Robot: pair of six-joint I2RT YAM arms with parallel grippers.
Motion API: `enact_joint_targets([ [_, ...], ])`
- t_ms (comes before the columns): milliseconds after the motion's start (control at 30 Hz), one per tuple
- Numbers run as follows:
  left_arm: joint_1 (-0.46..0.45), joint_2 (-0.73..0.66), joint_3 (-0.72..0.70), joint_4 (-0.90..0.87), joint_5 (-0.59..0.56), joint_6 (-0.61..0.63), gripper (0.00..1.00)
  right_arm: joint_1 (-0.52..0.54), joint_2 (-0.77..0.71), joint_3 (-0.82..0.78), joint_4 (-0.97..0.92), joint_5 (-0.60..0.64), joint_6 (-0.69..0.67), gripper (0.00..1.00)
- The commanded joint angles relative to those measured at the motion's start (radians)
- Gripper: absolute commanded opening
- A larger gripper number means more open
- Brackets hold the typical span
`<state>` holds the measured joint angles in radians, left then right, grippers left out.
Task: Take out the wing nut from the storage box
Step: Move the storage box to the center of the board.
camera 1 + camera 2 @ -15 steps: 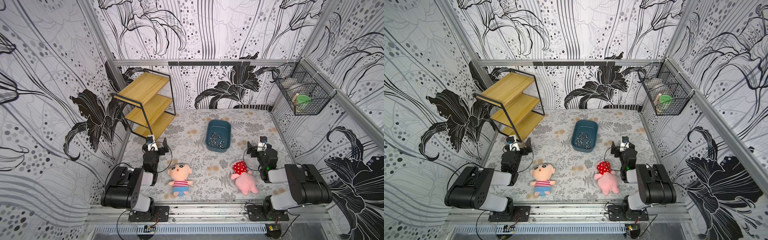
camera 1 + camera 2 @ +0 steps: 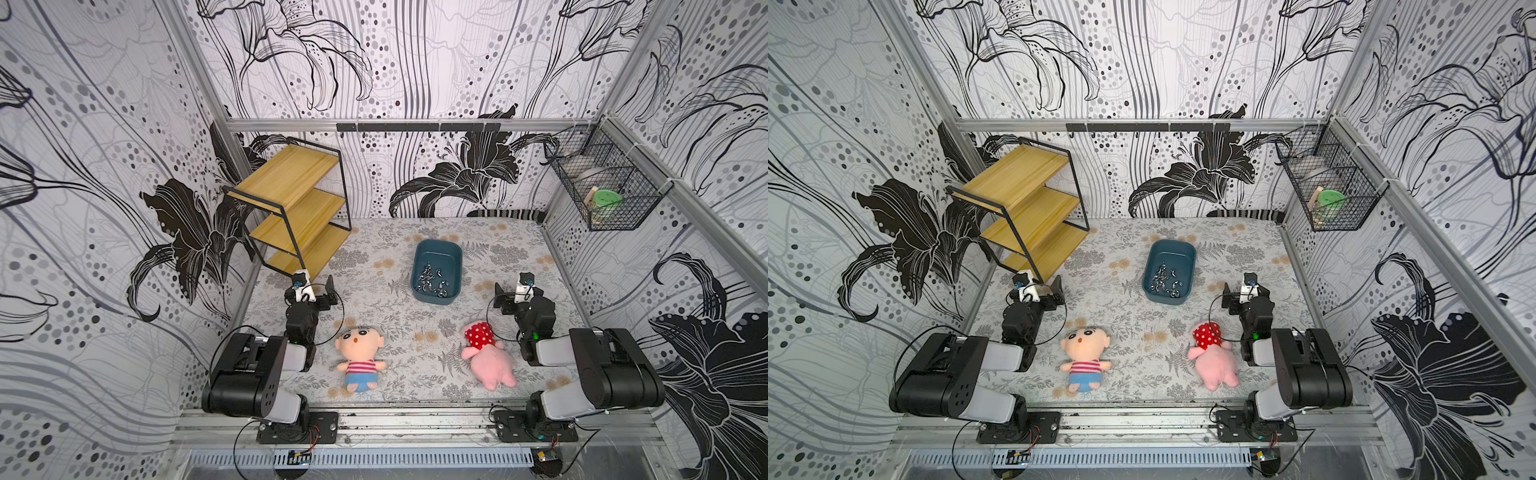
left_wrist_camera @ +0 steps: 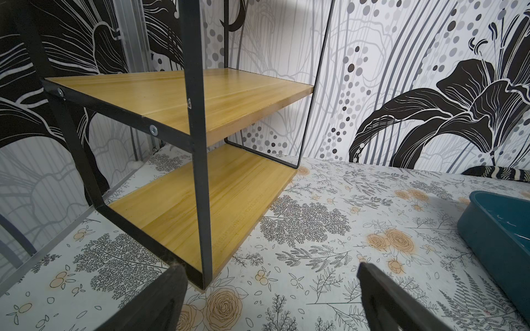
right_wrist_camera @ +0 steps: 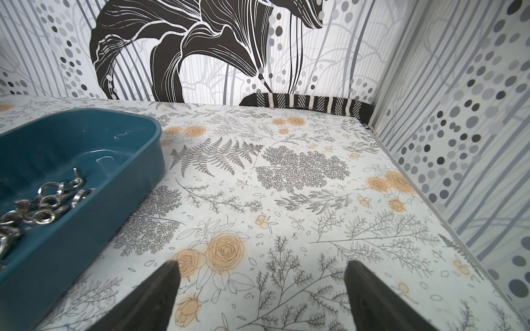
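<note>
The left gripper (image 3: 271,275) stands wide open and holds nothing, left of the storage box (image 2: 456,254) and apart from it. The right gripper (image 4: 261,269) is equally wide and empty, near the box's right side. The box is smooth dark teal plastic with rounded corners and rests on the flower-printed table cover (image 4: 286,200). Shiny metal wing nuts (image 4: 43,200) lie heaped in its end nearest the grippers; only the right wrist view shows their looped shapes. The left wrist view catches just one box corner, and the wooden shelf (image 3: 200,97) with its black frame.
</note>
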<state>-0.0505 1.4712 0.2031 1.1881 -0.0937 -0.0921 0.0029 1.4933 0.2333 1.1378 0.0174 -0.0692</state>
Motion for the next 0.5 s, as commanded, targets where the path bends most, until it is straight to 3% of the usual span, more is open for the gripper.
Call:
enact_joint_targets([
  [0,0.006,0.005,0.014,0.025,0.005,0.003,0.98,-0.007,0.008,0.006,0.020,-0.014,0.003,0.96],
  [467,0.008,0.001,0.020,0.006,0.020,0.001,0.98,-0.011,0.009,0.008,0.016,-0.017,0.003,0.96],
])
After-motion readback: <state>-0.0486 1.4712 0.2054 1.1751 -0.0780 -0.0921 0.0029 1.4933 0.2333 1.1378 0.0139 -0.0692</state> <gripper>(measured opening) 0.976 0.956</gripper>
